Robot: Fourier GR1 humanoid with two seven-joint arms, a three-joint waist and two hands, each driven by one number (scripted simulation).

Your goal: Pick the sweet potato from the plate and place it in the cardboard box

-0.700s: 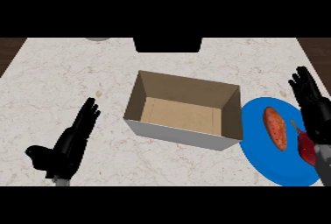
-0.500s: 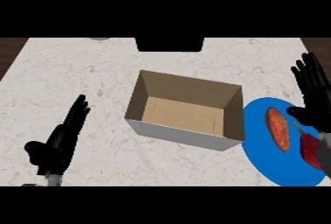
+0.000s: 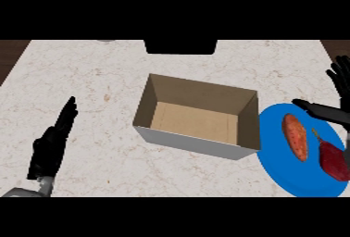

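Observation:
The orange sweet potato (image 3: 296,137) lies lengthwise on a blue plate (image 3: 282,172) at the right of the counter. Just left of the plate, touching its rim, stands an open cardboard box (image 3: 188,140) with nothing inside. My right hand (image 3: 338,82) is at the right edge, beyond the plate's far rim, open with straight fingers. Its thumb (image 3: 315,110) reaches left, just past the sweet potato's far end and apart from it. My left hand (image 3: 52,144) rests open at the lower left, well away from the box.
A dark red vegetable (image 3: 334,159) with a thin stem lies on the plate to the right of the sweet potato. A dark block (image 3: 180,46) sits at the counter's far edge behind the box. Bare marble lies between my left hand and the box.
My right hand has moved off the plate towards the far right, uncovering the dark red vegetable. My left hand has drifted left and slightly farther from the front edge. The sweet potato has not moved.

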